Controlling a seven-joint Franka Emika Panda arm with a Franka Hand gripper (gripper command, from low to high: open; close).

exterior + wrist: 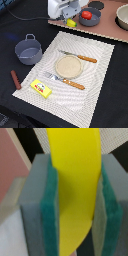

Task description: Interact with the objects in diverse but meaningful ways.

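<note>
The wrist view is filled by a yellow banana [77, 183] clamped between my gripper's [75, 208] green pads [50, 213]. In the exterior view the gripper [68, 19] hangs at the top over the brown board, with the banana [72, 23] at its tips. Just to the exterior view's right, a red tomato [87, 14] lies in a grey pan [93, 20]. A grey pot [28, 51] stands on the dark table left of the mat. Near the front left are a brown sausage [15, 79] and a yellow block [41, 88].
The striped cloth mat [95, 75] carries a beige plate [68, 66], a knife [78, 56] and a fork [64, 81] with orange handles. On the brown board [107, 31] sit a second bowl [123, 17] and a black disc [96, 5].
</note>
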